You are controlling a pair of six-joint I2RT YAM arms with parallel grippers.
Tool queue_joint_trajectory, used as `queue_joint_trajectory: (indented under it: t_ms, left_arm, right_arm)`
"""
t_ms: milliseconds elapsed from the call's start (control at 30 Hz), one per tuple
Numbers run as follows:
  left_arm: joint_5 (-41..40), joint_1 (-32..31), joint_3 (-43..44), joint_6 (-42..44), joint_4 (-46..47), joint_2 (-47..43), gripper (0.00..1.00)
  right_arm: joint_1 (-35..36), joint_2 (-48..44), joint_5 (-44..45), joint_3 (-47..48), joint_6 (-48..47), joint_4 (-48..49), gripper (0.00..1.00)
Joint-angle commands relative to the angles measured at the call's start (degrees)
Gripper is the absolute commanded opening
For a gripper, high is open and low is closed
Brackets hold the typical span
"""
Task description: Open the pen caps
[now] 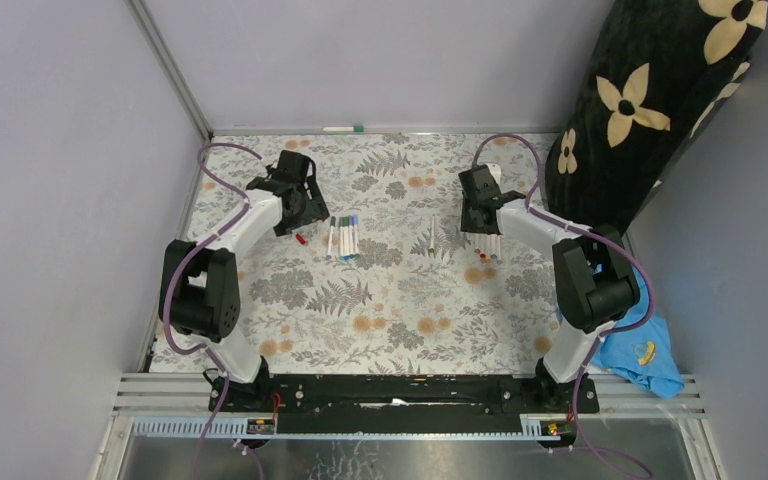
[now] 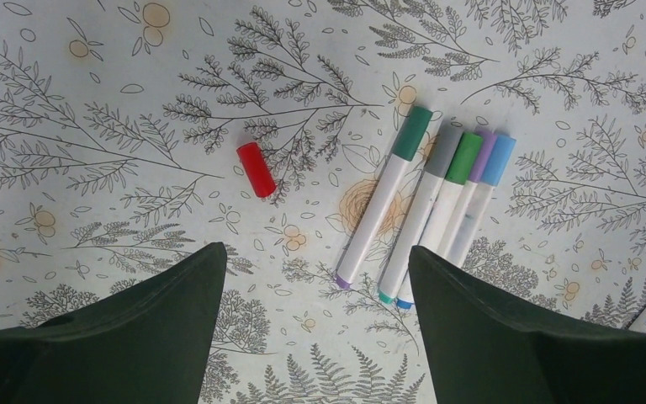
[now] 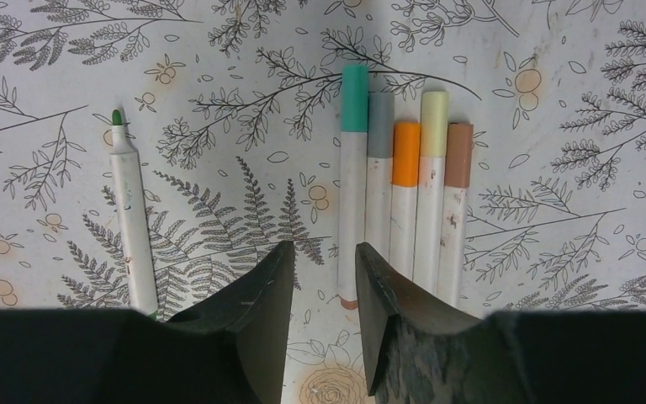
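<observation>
Hovering low over the floral tablecloth (image 2: 67, 101) with the left gripper (image 2: 315, 252) spread wide and empty, a loose red pen cap (image 2: 256, 168) lying ahead, apart from five capped marker pens (image 2: 425, 210) side by side. Holding the right gripper (image 3: 324, 248) parted narrowly, nothing between the fingers, before five more pens (image 3: 391, 219) capped teal, grey, orange, pale yellow, brown; well left, an uncapped green-tipped pen (image 3: 128, 219).
</observation>
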Motion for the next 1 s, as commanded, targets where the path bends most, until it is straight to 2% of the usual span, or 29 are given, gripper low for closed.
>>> queue_joint_trajectory:
  t_ms: [0,967]
  left_arm:
    - [1.0,-0.6,-0.8,0.8,2.8,-2.1,0.86]
    - [0.9,-1.6,-0.4,-0.1,3.6,-2.6,0.86]
  right_arm:
    - [-0.6,-0.4,1.5,0.1,-0.7,-0.7,0.40]
    - [-2.1,6.3,-1.9,-0.3,-0.6,1.1,0.37]
